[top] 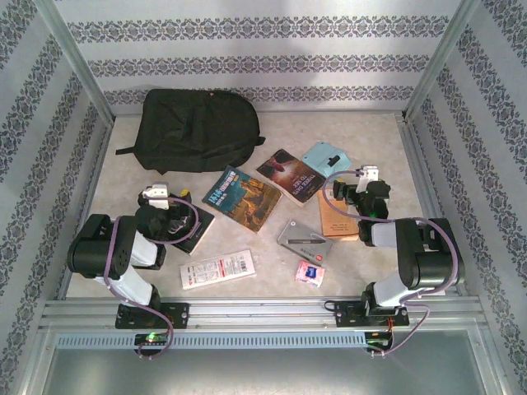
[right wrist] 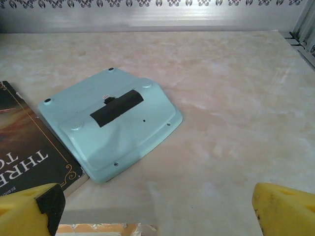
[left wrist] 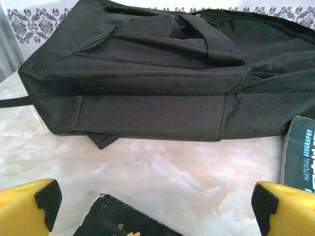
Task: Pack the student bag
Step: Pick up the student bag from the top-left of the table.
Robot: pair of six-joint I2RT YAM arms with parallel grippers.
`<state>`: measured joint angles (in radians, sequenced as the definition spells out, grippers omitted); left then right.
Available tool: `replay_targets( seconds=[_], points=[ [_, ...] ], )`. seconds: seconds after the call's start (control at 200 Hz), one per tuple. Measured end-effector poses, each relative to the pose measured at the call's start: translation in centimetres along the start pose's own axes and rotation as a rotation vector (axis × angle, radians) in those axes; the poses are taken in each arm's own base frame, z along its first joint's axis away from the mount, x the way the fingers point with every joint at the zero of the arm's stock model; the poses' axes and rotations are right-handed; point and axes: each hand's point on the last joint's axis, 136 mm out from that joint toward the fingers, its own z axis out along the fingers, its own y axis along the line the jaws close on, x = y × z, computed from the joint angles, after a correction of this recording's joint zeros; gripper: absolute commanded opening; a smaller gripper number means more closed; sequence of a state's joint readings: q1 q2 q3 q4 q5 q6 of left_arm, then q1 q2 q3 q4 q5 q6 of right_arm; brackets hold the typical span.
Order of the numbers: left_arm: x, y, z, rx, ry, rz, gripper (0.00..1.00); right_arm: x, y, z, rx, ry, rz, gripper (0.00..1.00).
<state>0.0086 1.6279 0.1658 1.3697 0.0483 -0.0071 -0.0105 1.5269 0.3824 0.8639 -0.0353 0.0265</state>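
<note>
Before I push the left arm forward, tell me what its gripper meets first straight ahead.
Probably the student bag: the open left gripper points across bare table at its near side. The dark book beneath it looks below that line, though depth is unclear.

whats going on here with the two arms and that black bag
Two robot arms are set to pack the student bag, which lies flat at the far left of the table. Nothing is held: the left fingers are open, facing the bag, and the right fingers are open near a pale blue device. Books lie loose on the table.
</note>
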Motion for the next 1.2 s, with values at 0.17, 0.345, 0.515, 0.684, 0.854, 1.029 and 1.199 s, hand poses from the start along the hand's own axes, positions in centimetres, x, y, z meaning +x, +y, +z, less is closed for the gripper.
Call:
replay_targets(
  seconds=[0.17,0.345,0.515,0.684,0.854,1.029,1.199],
  points=[
    [0.1,-1.0,-0.2,0.058,0.001,0.012,1.0,0.0,0.0,0.0,0.0,0.0,0.0,0.98],
    [0.1,-2.2,-0.3,0.131,-0.002,0.039,1.0,0.0,0.0,0.0,0.0,0.001,0.0,0.98],
    [0.1,-2.6,-0.3,0.15,-0.003,0.05,1.0,0.2,0.0,0.0,0.0,0.007,0.0,0.98],
    [0.1,-2.6,-0.3,0.15,-0.003,0.053,1.0,0.2,0.0,0.0,0.0,0.008,0.0,0.98],
    [0.1,-1.5,-0.2,0.089,-0.001,0.043,1.0,0.2,0.0,0.0,0.0,0.008,0.0,0.98],
    [-2.3,0.8,-1.2,-0.05,-0.05,0.008,1.0,0.3,0.3,0.0,-0.004,0.017,-0.007,0.98],
    [-11.7,-1.0,-3.2,-0.03,-0.226,0.016,1.0,-3.9,3.4,-0.5,-0.055,0.034,-0.078,0.98]
  ],
)
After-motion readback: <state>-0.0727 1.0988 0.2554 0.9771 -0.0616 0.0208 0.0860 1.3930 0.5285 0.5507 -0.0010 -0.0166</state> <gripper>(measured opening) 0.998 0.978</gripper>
